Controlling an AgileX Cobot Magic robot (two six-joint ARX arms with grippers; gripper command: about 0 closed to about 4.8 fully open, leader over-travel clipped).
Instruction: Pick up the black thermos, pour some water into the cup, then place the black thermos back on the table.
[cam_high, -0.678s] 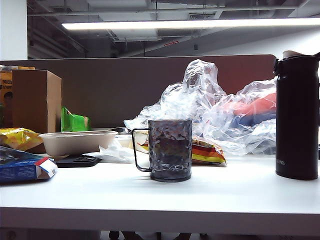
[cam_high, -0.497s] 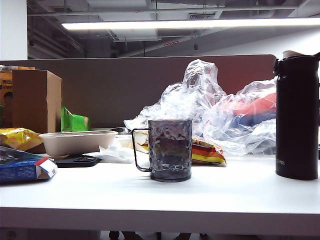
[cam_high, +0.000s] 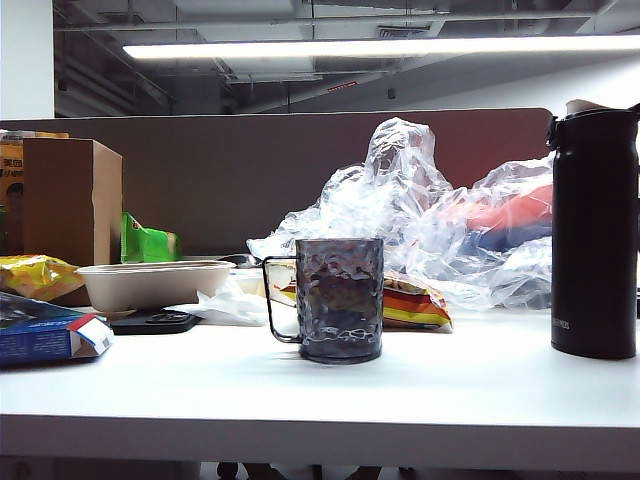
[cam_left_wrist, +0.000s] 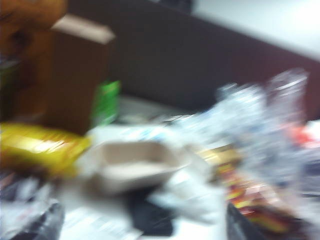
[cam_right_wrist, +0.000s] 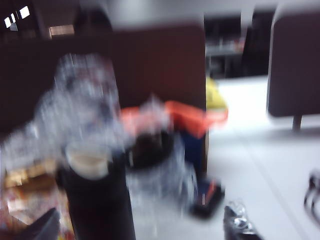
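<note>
Looking at the table (cam_high: 470, 390), we are seeing nothing moved since a moment ago: the black thermos (cam_high: 594, 235) is still standing right of the cup (cam_high: 338, 298) (well apart). Both grippers, left gripper (cam_left_wrist: 140, 227) and right gripper (cam_right_wrist: 140, 225), are hanging wide and empty, so picking up is not started.

The view is blurred. A shallow beige bowl (cam_left_wrist: 134, 169) sits on the white bench (cam_left_wrist: 200, 231). Just beside the bowl, on the near side, lies a flat black object (cam_left_wrist: 147, 217). Behind the bowl stand a brown cardboard box (cam_left_wrist: 75, 75) and a green packet (cam_left_wrist: 106, 101). A yellow bag (cam_left_wrist: 40, 147) lies beside the bowl, and crumpled clear plastic (cam_left_wrist: 260, 125) is on its other side. Two dark tips of the left end effector (cam_left_wrist: 145, 227) show at the frame's lower edge, well apart.
</note>
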